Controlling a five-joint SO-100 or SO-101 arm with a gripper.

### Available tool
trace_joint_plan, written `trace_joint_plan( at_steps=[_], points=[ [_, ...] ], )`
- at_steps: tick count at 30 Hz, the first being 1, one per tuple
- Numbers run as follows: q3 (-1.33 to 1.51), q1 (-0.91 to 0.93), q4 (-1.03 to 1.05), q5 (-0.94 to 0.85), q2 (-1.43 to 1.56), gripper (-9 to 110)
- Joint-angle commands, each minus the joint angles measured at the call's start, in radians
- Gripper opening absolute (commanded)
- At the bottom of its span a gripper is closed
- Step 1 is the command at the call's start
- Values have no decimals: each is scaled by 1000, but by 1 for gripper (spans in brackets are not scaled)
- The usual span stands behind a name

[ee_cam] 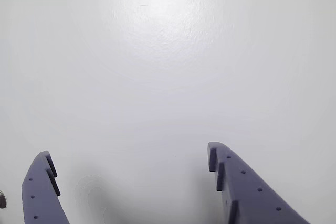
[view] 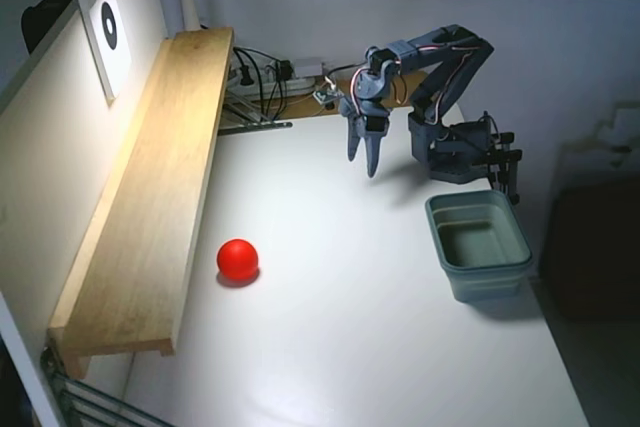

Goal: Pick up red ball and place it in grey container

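The red ball [view: 238, 259] lies on the white table [view: 330, 327] near the wooden shelf, at the left in the fixed view. The grey container [view: 479, 243] stands empty at the right, close to the arm's base. My gripper [view: 365, 160] hangs at the back of the table, pointing down, far from the ball and left of the container. In the wrist view the gripper [ee_cam: 128, 158] is open with nothing between its two blue fingers [ee_cam: 236, 182], and only bare white table shows. Ball and container are out of the wrist view.
A long wooden shelf [view: 150, 187] runs along the left side of the table. Cables and a power strip [view: 275, 77] lie at the back. The arm's base [view: 460, 142] is clamped at the back right. The table's right edge runs just beyond the container.
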Motion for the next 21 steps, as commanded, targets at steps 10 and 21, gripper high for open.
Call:
trace_joint_plan(
  at_steps=[10,21],
  points=[
    [-34,13,-62,2,-54,38],
    [-93,13,-168,2,-218,38]
  ],
)
